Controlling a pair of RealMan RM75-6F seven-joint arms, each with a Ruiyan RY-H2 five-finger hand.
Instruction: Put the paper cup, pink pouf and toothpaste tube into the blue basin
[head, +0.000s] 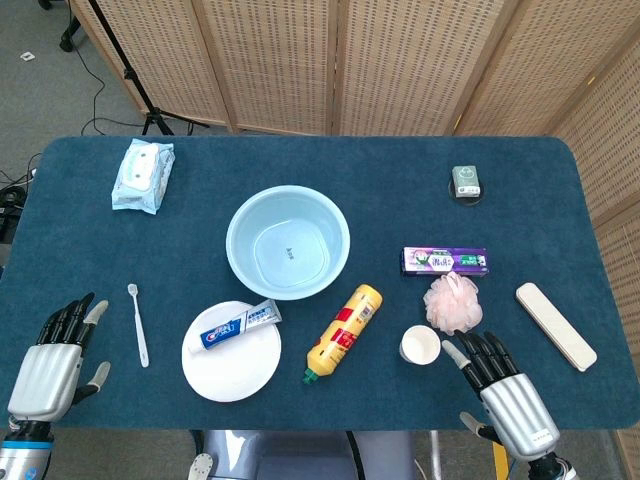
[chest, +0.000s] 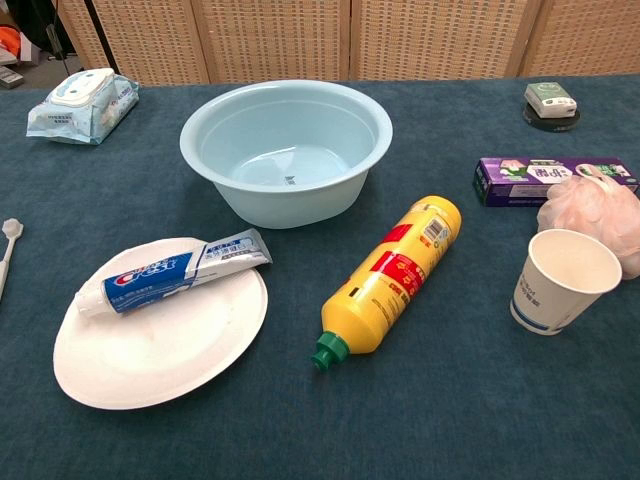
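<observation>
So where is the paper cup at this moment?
In the head view the paper cup stands upright on the table's right side, just below-left of the pink pouf and just ahead of the right hand.

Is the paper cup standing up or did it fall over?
Standing up. The paper cup rests on its base with its open mouth facing upward, beside the pink pouf.
</observation>
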